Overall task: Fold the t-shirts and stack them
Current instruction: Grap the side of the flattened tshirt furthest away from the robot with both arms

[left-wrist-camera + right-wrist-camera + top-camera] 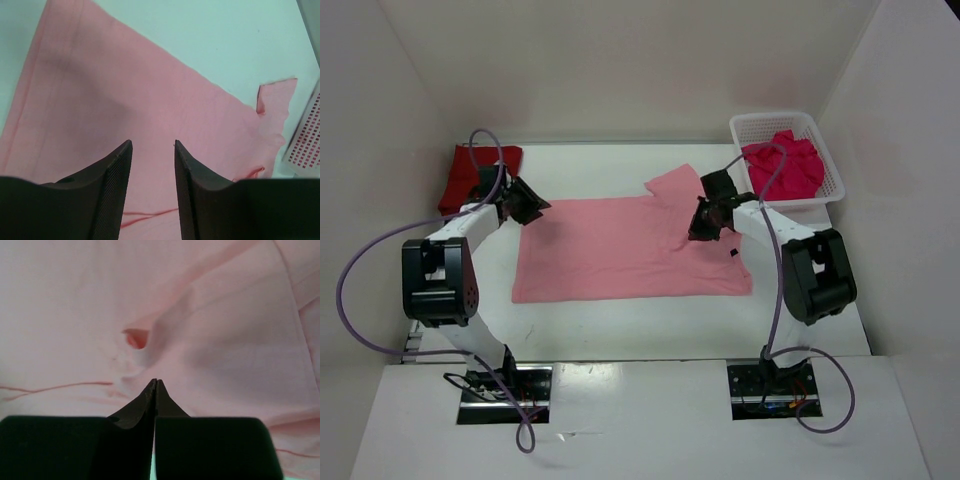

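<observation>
A light pink t-shirt (620, 250) lies spread flat in the middle of the table. My right gripper (700, 230) is down on its right part below the sleeve. In the right wrist view the jaws (155, 381) are shut, and the pink cloth (225, 330) puckers into folds that run to the tips. My left gripper (532, 205) hovers over the shirt's upper left corner, open, with only flat pink cloth (125, 90) between its fingers (152, 144). A dark red t-shirt (470, 175) lies folded at the back left. A crimson-magenta t-shirt (782, 168) is bunched in the basket.
The white lattice basket (775, 120) stands at the back right, and its corner (305, 145) shows in the left wrist view. White walls close in the table on three sides. Both arm bases sit at the near edge.
</observation>
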`<state>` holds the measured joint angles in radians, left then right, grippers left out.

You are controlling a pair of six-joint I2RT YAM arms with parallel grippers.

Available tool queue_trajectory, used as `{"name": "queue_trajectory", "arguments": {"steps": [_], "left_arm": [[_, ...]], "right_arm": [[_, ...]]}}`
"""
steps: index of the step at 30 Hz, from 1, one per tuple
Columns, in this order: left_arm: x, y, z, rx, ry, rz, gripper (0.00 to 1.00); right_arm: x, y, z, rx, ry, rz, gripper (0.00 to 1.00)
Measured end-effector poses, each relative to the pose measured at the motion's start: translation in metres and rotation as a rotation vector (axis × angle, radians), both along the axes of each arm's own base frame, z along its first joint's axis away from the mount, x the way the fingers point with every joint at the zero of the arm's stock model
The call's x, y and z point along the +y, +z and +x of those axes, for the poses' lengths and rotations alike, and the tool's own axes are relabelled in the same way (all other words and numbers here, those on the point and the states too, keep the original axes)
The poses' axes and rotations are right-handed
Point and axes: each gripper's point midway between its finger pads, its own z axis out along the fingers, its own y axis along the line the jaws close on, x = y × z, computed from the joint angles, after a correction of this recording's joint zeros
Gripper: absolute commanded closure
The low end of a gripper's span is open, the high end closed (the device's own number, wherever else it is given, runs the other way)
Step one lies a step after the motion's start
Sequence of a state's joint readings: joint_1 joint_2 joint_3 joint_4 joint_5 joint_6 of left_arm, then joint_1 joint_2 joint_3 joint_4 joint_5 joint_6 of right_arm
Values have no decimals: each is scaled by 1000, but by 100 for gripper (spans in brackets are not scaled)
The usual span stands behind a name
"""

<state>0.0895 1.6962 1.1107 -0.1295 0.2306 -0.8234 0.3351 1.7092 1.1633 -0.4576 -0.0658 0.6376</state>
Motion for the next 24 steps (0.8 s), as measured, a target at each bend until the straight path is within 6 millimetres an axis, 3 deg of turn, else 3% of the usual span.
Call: {"name": "queue_trajectory", "arguments": {"steps": [6,12,24], "left_arm": [[16,-2,24,-7,37,29,50],[35,4,41,-36,84,107,49],[58,-2,48,-24,127,235,42]], "right_arm": [[-1,-56,-11,153,19,-23,100],[18,-47,31,98,50,13,100],[21,-56,21,140,85,23,95]]}}
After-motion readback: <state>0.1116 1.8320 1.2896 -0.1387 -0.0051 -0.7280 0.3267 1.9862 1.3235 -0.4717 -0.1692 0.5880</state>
